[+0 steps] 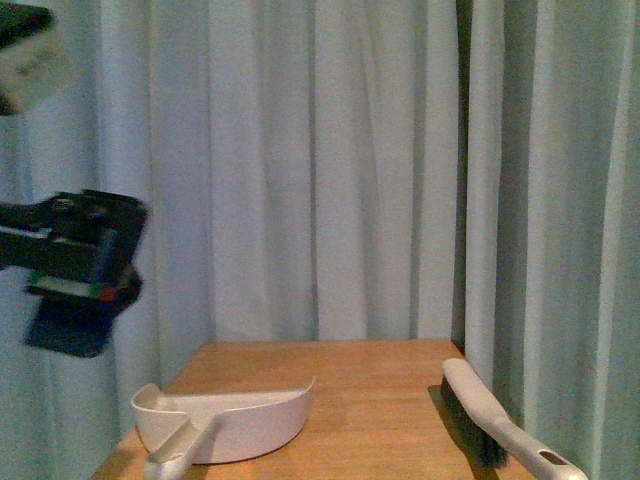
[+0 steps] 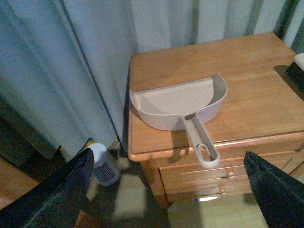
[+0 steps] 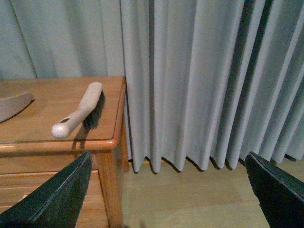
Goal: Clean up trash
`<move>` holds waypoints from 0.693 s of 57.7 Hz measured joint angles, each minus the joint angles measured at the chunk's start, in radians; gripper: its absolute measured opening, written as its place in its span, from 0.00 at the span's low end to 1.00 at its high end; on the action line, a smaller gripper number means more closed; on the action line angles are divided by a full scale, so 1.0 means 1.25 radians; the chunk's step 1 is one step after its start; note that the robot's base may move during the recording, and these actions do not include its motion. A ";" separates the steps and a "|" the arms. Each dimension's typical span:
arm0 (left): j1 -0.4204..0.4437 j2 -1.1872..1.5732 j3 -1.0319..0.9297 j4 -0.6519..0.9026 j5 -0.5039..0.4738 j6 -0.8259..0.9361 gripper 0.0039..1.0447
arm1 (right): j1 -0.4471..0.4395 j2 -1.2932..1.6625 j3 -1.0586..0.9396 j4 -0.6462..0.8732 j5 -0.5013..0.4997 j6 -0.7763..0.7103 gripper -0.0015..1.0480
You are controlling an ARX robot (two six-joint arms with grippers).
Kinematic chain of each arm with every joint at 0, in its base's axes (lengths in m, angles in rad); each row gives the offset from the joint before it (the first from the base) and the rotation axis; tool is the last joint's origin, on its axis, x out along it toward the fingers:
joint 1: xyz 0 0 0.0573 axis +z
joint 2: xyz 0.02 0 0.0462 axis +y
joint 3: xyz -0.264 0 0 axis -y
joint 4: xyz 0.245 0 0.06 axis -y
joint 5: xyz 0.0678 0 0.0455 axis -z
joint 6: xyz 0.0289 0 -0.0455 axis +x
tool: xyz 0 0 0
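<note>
Hanging with fingers spread wide and empty, the left gripper (image 2: 167, 159) and right gripper (image 3: 166, 159) seem ready to take one tool each. These are the smooth beige plastic dustpan (image 2: 180, 102) — handle past the front edge of the wooden table (image 2: 256, 109), easy to grasp — and the dark-bristled brush (image 3: 78, 114). Behind hangs a pleated grey curtain (image 1: 330, 170). No white trash wad shows anywhere.

This looks like a room in a home: floor-length pale grey-blue curtains (image 1: 320, 170) hang behind a wooden drawer cabinet (image 2: 228, 175) with knob pulls, its worktop (image 2: 256, 95) carrying a beige dustpan (image 2: 178, 102) and a hand brush (image 3: 80, 111), with light wood flooring (image 3: 190, 194) and a small white cylindrical appliance (image 2: 104, 166) below.
</note>
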 joint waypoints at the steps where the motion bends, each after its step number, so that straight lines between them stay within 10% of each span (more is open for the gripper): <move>1: -0.013 0.032 0.028 -0.015 -0.014 -0.008 0.93 | 0.000 0.000 0.000 0.000 0.000 0.000 0.93; 40: -0.068 0.463 0.261 -0.114 -0.129 -0.147 0.93 | 0.000 0.000 0.000 0.000 0.000 0.000 0.93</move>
